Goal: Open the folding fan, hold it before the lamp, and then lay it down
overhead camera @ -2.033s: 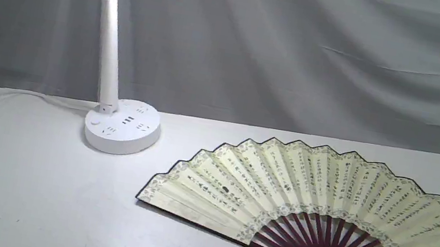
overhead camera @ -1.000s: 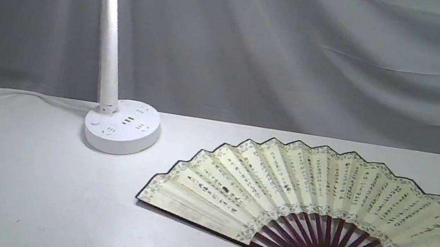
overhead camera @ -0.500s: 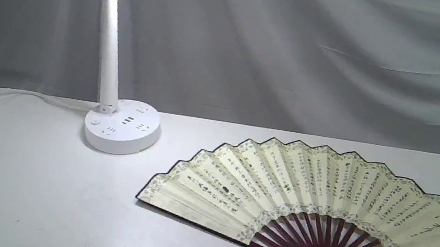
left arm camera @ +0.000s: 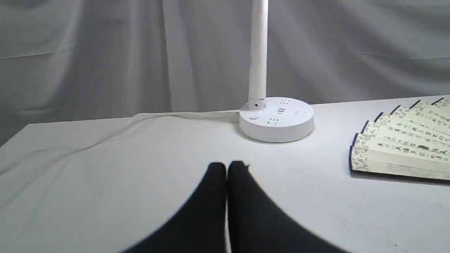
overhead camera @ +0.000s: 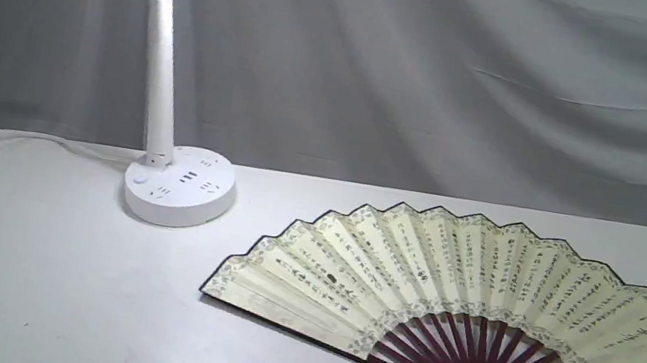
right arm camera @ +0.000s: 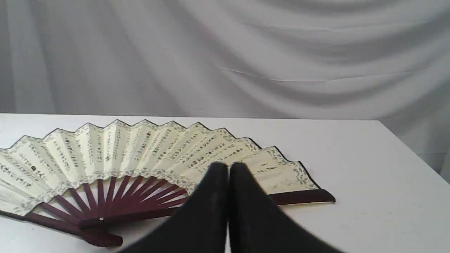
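Note:
The folding fan [overhead camera: 464,284] lies spread flat on the white table [overhead camera: 18,275], cream leaf with black calligraphy, maroon ribs meeting at the pivot toward the front. The white lamp [overhead camera: 162,62] stands behind and left of it on a round base [overhead camera: 179,185], its bar head at the top. Neither arm shows in the exterior view. My left gripper [left arm camera: 227,166] is shut and empty above bare table, short of the lamp base [left arm camera: 277,118], with the fan's edge [left arm camera: 397,147] off to one side. My right gripper [right arm camera: 228,166] is shut and empty, raised short of the fan [right arm camera: 133,151], facing it.
A grey draped curtain [overhead camera: 446,77] hangs close behind the table. The lamp's white cord [overhead camera: 8,142] runs from the base along the back toward the left edge. The table's right edge [right arm camera: 407,151] shows in the right wrist view.

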Motion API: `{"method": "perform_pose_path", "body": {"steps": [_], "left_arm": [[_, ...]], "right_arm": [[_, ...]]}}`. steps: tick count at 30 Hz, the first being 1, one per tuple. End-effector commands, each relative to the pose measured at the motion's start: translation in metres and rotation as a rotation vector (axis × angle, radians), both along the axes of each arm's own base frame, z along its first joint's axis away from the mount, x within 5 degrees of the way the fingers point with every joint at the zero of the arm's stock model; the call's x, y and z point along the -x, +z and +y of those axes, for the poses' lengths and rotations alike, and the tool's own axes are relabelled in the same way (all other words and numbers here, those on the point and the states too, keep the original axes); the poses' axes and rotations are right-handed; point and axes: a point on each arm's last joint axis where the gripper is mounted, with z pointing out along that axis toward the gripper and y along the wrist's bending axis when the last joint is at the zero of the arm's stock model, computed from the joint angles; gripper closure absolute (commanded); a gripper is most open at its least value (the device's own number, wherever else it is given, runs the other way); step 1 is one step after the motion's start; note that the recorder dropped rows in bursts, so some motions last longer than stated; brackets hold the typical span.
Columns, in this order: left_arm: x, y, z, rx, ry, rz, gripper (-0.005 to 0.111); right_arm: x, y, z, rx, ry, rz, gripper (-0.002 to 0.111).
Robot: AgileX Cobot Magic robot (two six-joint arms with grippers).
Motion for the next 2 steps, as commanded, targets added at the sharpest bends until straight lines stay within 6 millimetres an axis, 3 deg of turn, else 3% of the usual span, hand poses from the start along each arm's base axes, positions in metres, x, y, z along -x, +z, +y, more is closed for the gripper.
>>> {"method": "perform_pose_path", "body": {"steps": [1, 2], "left_arm": [[0.0000, -0.0011, 0.0001, -0.007, 0.000, -0.002, 0.107], [0.0000, -0.0011, 0.0001, -0.007, 0.000, -0.002, 0.107]], "right_arm": [[0.0001, 0.0008, 0.0001, -0.006, 0.000, -0.020, 0.108], [0.0001, 0.0008, 0.0001, -0.006, 0.000, -0.020, 0.108]]}}
